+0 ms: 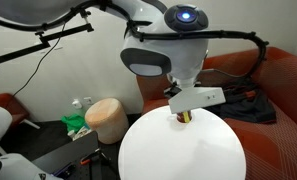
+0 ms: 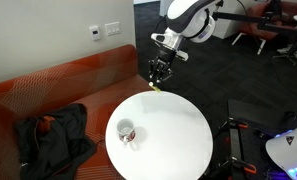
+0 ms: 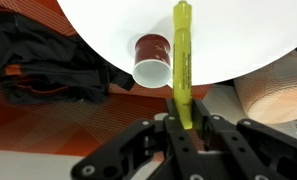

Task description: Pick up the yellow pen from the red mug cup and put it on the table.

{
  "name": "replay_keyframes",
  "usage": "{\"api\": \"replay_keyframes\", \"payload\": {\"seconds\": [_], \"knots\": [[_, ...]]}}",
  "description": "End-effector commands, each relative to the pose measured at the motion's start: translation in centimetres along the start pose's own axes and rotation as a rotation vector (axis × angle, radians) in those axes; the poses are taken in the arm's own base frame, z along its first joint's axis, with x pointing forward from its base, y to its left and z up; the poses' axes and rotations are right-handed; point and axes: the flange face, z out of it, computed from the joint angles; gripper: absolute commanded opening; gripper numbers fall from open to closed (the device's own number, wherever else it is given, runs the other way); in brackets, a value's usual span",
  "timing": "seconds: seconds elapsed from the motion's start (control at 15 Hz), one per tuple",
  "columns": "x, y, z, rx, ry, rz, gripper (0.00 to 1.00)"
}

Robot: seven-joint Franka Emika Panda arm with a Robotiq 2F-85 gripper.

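Over the rim of the tabletop point(image 2: 178, 135), at about 12 o'clock in an exterior view, the tool point(image 2: 158, 76) hangs, shut tight on the yellow pen point(image 2: 158, 89). The pen is out of the red mug cup point(image 2: 126, 131), which sits well apart from it, near 8 o'clock on the tabletop.

So the job left, I think, is to set the pen down. To do that well, move it a bit more toward the middle, away from the rim, so it cannot roll off. Go down slowly, lay it low and flat, and only then let go. Keep clear of the mug.

The wrist view shows the pen's back end between the fingers. Its tip does not touch the tabletop. The mug stands up.
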Motion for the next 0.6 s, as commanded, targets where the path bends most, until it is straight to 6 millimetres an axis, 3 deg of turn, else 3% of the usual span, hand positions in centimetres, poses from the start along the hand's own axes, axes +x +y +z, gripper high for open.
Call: {"api": "replay_keyframes", "payload": {"seconds": [0.0,0.07,0.53], "knots": [[-1.74,-0.31,0.11,-0.032,-0.053,0.103,0.05],[-1.46,0.0,-0.09,-0.016,-0.025,0.06,0.21],[-2.11,-0.17,0.34,-0.011,-0.035,0.091,0.21]]}}
